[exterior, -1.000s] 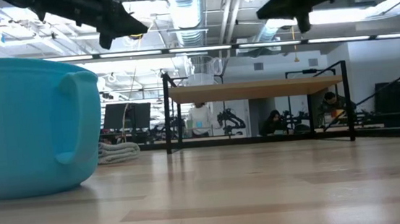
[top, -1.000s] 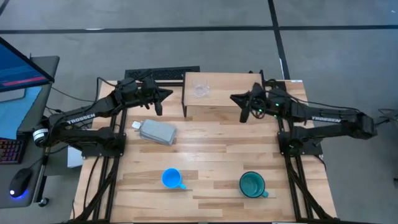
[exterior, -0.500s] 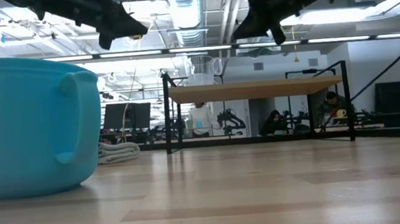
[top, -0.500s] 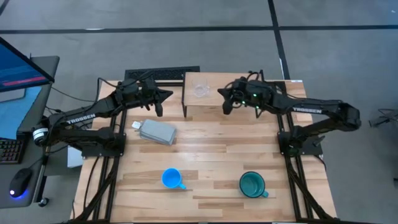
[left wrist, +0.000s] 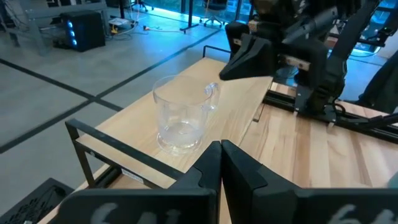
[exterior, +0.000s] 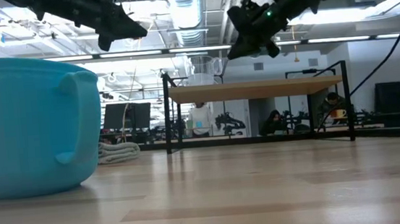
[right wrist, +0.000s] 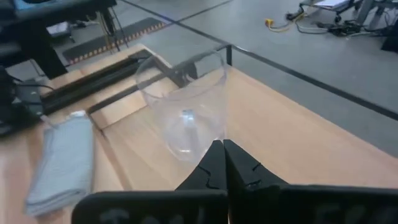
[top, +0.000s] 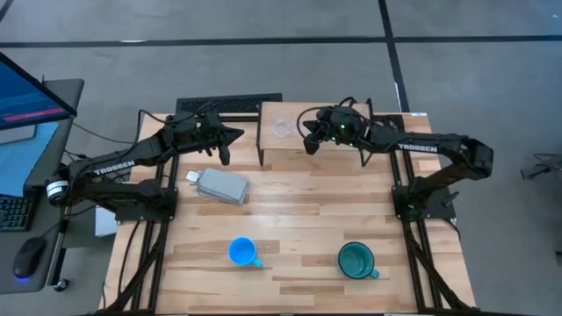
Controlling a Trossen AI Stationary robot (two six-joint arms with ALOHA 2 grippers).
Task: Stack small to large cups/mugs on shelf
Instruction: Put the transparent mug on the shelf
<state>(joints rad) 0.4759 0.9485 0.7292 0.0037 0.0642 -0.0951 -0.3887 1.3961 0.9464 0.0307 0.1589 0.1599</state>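
On the near tabletop stand the blue mug and teal mug. Farther back, the right pincer, closed and empty, hovers beside the glass cup on the shelf. It should open before reaching. The left pincer, closed, waits beside the shelf.

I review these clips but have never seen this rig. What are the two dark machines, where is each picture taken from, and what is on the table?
They are two robot arms. One camera looks down, one sits at tabletop height, one rides each wrist. The right gripper, shut and empty, is over the shelf beside the clear glass cup. The left gripper, also shut, waits left of the shelf. On the table lie a folded grey cloth, a blue mug and a teal-green mug.
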